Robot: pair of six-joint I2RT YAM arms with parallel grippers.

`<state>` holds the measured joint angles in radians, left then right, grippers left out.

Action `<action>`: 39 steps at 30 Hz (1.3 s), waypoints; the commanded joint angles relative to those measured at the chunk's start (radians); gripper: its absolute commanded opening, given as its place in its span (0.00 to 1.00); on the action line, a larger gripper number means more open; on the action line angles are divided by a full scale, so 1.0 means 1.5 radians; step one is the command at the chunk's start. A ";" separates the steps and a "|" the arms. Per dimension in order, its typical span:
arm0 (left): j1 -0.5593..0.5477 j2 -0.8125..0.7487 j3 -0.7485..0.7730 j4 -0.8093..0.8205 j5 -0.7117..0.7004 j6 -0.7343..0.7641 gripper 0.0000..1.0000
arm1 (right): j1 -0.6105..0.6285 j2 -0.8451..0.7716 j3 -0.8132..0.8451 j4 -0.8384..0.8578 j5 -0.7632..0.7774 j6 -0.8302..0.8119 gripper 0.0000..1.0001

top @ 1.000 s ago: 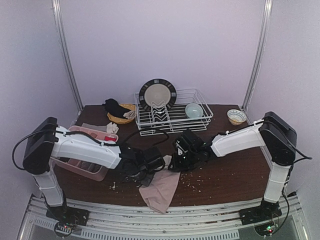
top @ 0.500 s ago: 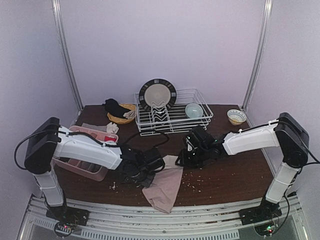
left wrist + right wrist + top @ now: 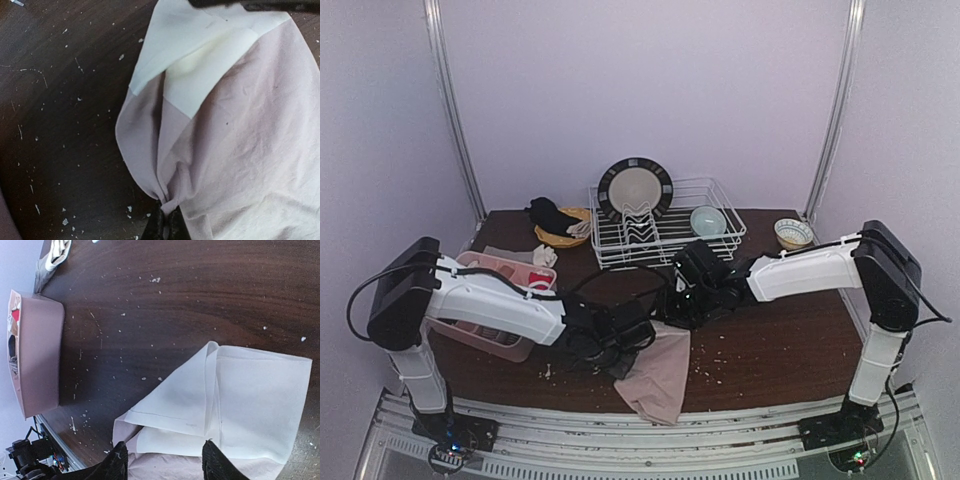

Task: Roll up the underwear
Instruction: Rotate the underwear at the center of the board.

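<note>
The underwear (image 3: 660,372) is pale pink with a white waistband and lies rumpled on the dark table, its lower end hanging over the near edge. In the left wrist view the underwear (image 3: 240,150) fills the right side. My left gripper (image 3: 165,223) is shut on a pinched fold at its left edge. The left gripper (image 3: 632,340) sits at the cloth's left side in the top view. My right gripper (image 3: 164,460) is open just above the folded white waistband (image 3: 240,405), with nothing between its fingers. Seen from above, the right gripper (image 3: 685,305) is at the cloth's far end.
A white wire dish rack (image 3: 730,235) at the back holds a plate (image 3: 635,188) and a pale bowl (image 3: 708,220). A small bowl (image 3: 793,233) stands at the back right. A pink bin (image 3: 485,330) sits left, a yellow basket (image 3: 563,232) with dark cloth behind it. Crumbs dot the table.
My right gripper has opened and let go of the waistband, then drawn back toward the dish rack. The left gripper has stayed shut on the cloth, which shifted slightly right.
</note>
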<state>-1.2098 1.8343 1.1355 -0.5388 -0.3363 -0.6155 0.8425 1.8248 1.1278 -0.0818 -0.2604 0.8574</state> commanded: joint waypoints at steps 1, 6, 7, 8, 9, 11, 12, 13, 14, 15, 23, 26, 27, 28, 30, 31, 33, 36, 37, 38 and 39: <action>0.001 -0.010 -0.005 0.043 0.004 -0.008 0.00 | 0.009 0.026 0.010 -0.002 -0.013 0.042 0.50; 0.000 -0.010 -0.026 0.061 0.020 -0.020 0.00 | 0.009 0.046 0.011 0.003 -0.010 0.069 0.50; 0.000 -0.010 -0.030 0.062 0.020 -0.022 0.00 | 0.009 0.047 0.007 0.008 -0.010 0.078 0.50; 0.000 -0.011 -0.031 0.062 0.021 -0.024 0.00 | 0.009 0.047 0.002 0.015 -0.009 0.086 0.50; 0.000 -0.013 -0.035 0.064 0.021 -0.024 0.00 | 0.010 0.048 -0.001 0.020 -0.010 0.093 0.50; 0.000 -0.015 -0.041 0.068 0.021 -0.027 0.00 | 0.012 0.052 -0.004 0.026 -0.012 0.105 0.50; -0.001 -0.015 -0.044 0.070 0.021 -0.027 0.00 | 0.014 0.054 -0.005 0.029 -0.010 0.110 0.50; -0.001 -0.015 -0.047 0.072 0.021 -0.029 0.00 | 0.015 0.056 -0.005 0.033 -0.010 0.114 0.50; -0.001 -0.016 -0.050 0.074 0.022 -0.029 0.00 | 0.015 0.060 -0.003 0.035 -0.009 0.118 0.50; -0.001 -0.016 -0.054 0.077 0.023 -0.031 0.00 | 0.016 0.065 0.000 0.036 -0.009 0.121 0.50; -0.005 -0.016 -0.068 0.085 0.026 -0.033 0.00 | 0.007 0.123 0.049 0.039 -0.001 0.125 0.36; -0.006 -0.017 -0.071 0.085 0.026 -0.032 0.00 | 0.007 0.123 0.060 0.051 0.000 0.122 0.22; -0.006 -0.017 -0.072 0.086 0.025 -0.032 0.00 | 0.008 0.123 0.065 0.052 -0.002 0.121 0.18; -0.007 -0.017 -0.073 0.087 0.026 -0.032 0.00 | 0.007 0.123 0.071 0.050 -0.004 0.119 0.14; -0.007 -0.017 -0.074 0.089 0.026 -0.031 0.00 | 0.007 0.121 0.081 0.049 -0.005 0.116 0.07; -0.007 -0.017 -0.075 0.089 0.025 -0.031 0.00 | 0.007 0.120 0.085 0.050 -0.007 0.115 0.05; -0.007 -0.016 -0.077 0.091 0.025 -0.033 0.00 | 0.007 0.117 0.093 0.056 -0.012 0.113 0.01; -0.007 -0.016 -0.079 0.091 0.023 -0.036 0.00 | 0.007 0.114 0.104 0.072 -0.023 0.105 0.00; -0.007 -0.016 -0.079 0.088 0.021 -0.039 0.00 | 0.007 0.114 0.110 0.069 -0.025 0.099 0.00; -0.007 -0.017 -0.079 0.085 0.018 -0.042 0.00 | 0.007 0.110 0.114 0.059 -0.022 0.089 0.03; -0.007 -0.018 -0.079 0.082 0.014 -0.046 0.00 | 0.007 0.104 0.117 0.049 -0.013 0.078 0.09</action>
<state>-1.2148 1.8210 1.0393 -0.4129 -0.3141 -0.6605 0.8555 2.0003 1.2686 0.0071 -0.2840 1.0203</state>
